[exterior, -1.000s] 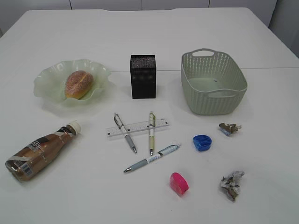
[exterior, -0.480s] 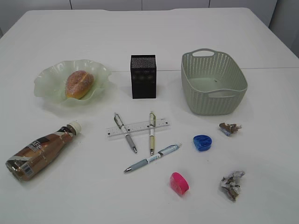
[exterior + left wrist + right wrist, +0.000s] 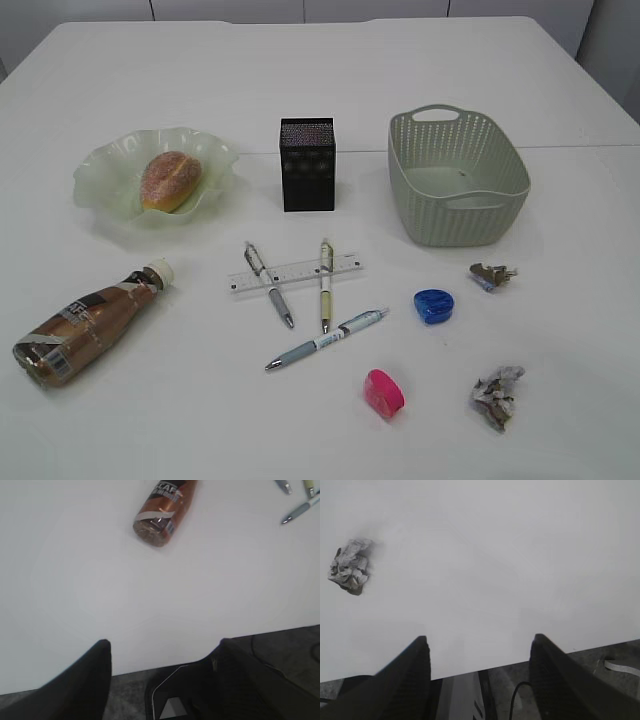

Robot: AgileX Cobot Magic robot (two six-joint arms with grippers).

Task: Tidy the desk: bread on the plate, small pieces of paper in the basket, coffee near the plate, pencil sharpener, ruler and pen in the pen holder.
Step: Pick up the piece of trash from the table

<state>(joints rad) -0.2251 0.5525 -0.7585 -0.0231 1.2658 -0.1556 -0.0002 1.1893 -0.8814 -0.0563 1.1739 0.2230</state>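
Observation:
The bread (image 3: 167,180) lies on the pale green plate (image 3: 105,165). The coffee bottle (image 3: 88,324) lies on its side at front left, also in the left wrist view (image 3: 162,510). A clear ruler (image 3: 295,273) and three pens (image 3: 325,340) lie mid-table before the black pen holder (image 3: 307,164). A blue sharpener (image 3: 433,306) and a pink sharpener (image 3: 384,392) lie right of them. Two crumpled paper pieces (image 3: 495,396) (image 3: 492,275) lie near the green basket (image 3: 455,175); one shows in the right wrist view (image 3: 350,566). My left gripper (image 3: 162,652) and right gripper (image 3: 479,652) are open and empty over the table's front edge.
The white table (image 3: 330,80) stretches far behind the objects. The table's front edge and dark floor show in both wrist views. Neither arm shows in the exterior view.

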